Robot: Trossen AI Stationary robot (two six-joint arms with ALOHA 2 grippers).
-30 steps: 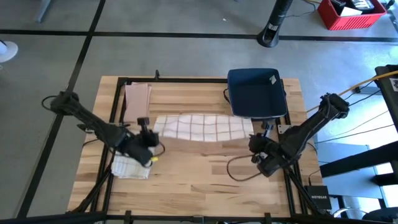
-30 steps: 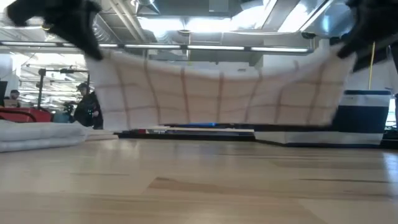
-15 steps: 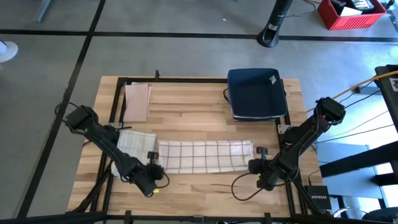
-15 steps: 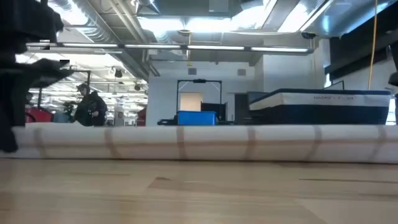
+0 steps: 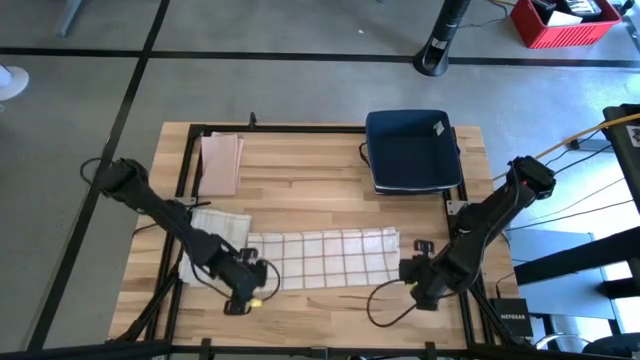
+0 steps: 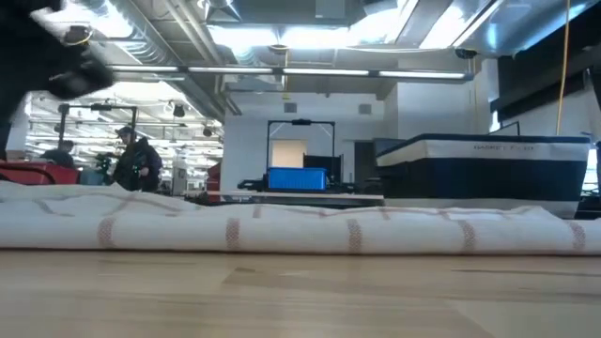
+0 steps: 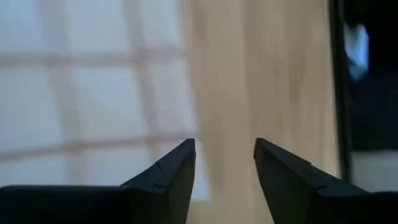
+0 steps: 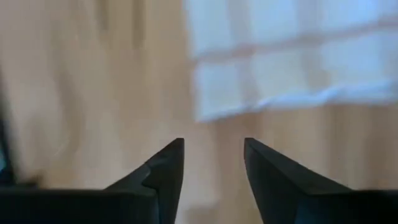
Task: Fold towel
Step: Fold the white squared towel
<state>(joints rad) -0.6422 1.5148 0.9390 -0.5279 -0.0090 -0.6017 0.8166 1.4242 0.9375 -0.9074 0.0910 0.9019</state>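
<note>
- Light wooden slatted table (image 5: 330, 175): the white towel with a thin red-brown check (image 5: 322, 257) now lies flat across the middle as a long band. A sec ago it hung stretched in the air between both arms; half a sec ago it was already down, w/ both grippers at its ends.
- Dark blue square tray (image 5: 412, 150) at the far right, tan folded cloth (image 5: 220, 163) at the far left, small white folded cloth (image 5: 222, 225) just beside the towel's left end: none moved.
- Left gripper (image 5: 243, 292): let go, fingers (image 7: 169, 177) parted w/ nothing between; sits near the towel's left near corner, just off it.
- Right gripper (image 5: 417, 281): also released, fingers (image 8: 163, 171) apart and empty; just past the towel's right end, towel corner ahead of it on bare wood.
- Low view: towel (image 6: 282, 228) looks doubled, a soft ridge across the table.
- Meaning, prob.: one lengthwise fold laid and dropped. Next fold needs a fresh grasp, likely at an end.
</note>
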